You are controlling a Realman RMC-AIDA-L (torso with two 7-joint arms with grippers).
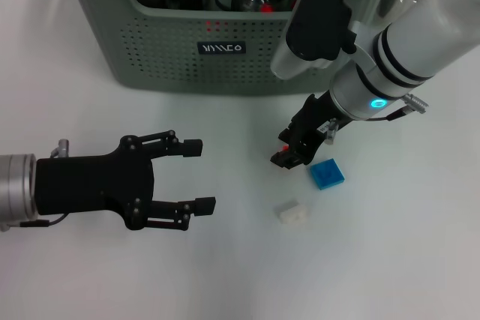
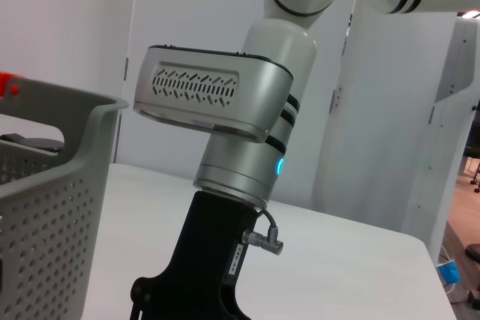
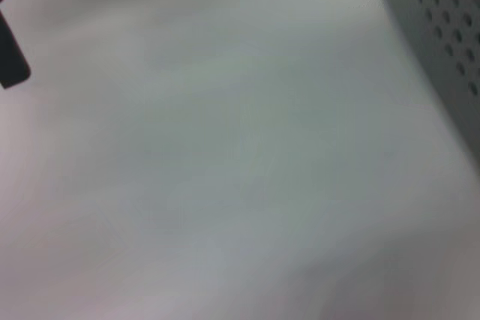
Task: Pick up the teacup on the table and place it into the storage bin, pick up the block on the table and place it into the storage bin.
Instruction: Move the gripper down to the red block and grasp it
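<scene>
My left pincer (image 1: 196, 175) hangs spread and empty over the desk (image 1: 90, 275). My right pincer (image 1: 289, 155) sits low just beside the blue block (image 1: 327, 174), below the storage bin (image 1: 225, 65); I cannot tell its spread. Descending off-centre, I could nudge the block away.
</scene>
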